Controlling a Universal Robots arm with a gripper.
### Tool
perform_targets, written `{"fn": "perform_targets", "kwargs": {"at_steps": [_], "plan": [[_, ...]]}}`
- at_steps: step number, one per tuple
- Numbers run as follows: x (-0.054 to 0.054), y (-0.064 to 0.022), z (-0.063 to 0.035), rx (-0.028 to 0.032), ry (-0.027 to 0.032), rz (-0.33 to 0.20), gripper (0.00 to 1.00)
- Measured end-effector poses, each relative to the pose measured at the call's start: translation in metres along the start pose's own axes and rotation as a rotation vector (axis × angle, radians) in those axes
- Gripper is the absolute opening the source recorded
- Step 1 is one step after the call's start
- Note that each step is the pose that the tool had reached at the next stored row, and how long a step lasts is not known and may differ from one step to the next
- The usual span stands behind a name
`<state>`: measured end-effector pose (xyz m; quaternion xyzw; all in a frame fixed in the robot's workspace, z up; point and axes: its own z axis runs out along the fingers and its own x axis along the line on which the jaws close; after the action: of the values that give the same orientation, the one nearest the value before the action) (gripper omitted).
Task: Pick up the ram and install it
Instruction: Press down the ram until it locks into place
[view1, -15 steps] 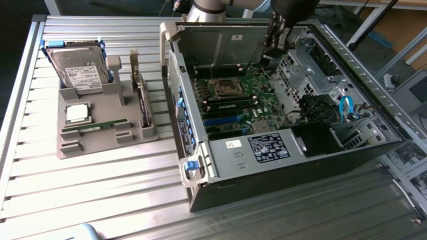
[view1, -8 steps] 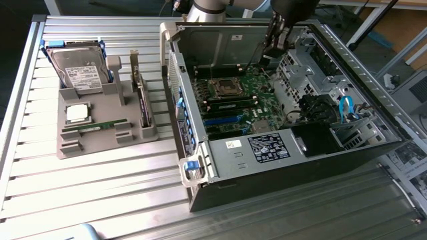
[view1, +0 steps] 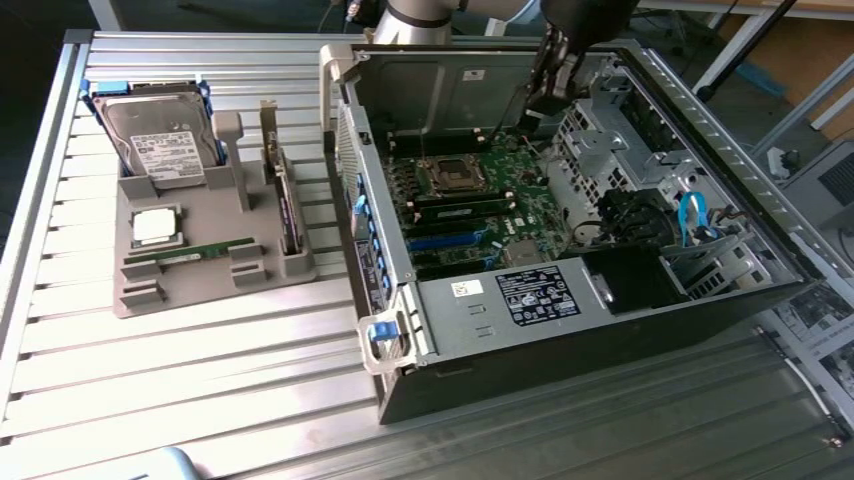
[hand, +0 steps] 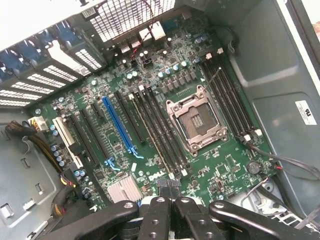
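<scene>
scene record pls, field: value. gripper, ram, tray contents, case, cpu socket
gripper: shut, holds nothing, above the motherboard inside the open case
ram: lying in the grey tray, not picked up
tray contents: hard drive upright at the far end, CPU chip flat, a card on edge
tray position: on the table at the exterior view's left of the case
cpu socket: empty

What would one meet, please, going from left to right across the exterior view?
Silver hard drive with white label → square silver CPU chip → upright grey card in the holder's slot → open black computer case.
</scene>
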<state>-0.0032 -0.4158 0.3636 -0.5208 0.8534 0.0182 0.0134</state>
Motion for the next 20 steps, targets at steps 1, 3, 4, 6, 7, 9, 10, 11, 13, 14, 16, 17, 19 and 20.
{"fn": "perform_targets", "kwargs": {"at_steps": [1, 3, 4, 6, 7, 9, 10, 11, 13, 14, 16, 17, 19, 20], "plan": [[0.0000, 0.0000, 0.0000, 0.0001, 0.0000, 0.002, 0.11], [0.0001, 0.0002, 0.0000, 0.0004, -0.0001, 0.009, 0.11], [0.0001, 0.0003, 0.0000, 0.0006, -0.0002, 0.012, 0.11], [0.0002, 0.0005, 0.0000, 0.0009, -0.0004, 0.020, 0.11], [0.0003, 0.0006, 0.0000, 0.0011, -0.0005, 0.026, 0.11], [0.0003, 0.0007, 0.0000, 0.0015, -0.0006, 0.035, 0.11], [0.0004, 0.0008, 0.0000, 0.0017, -0.0007, 0.040, 0.11], [0.0004, 0.0008, 0.0000, 0.0018, -0.0007, 0.043, 0.11], [0.0004, 0.0008, 0.0000, 0.0021, -0.0009, 0.049, 0.11], [0.0004, 0.0009, 0.0000, 0.0022, -0.0009, 0.052, 0.11], [0.0004, 0.0009, 0.0000, 0.0024, -0.0010, 0.057, 0.11], [0.0004, 0.0009, 0.0000, 0.0025, -0.0011, 0.060, 0.11], [0.0005, 0.0009, 0.0000, 0.0028, -0.0011, 0.066, 0.11], [0.0005, 0.0010, 0.0000, 0.0029, -0.0012, 0.069, 0.11]]}}
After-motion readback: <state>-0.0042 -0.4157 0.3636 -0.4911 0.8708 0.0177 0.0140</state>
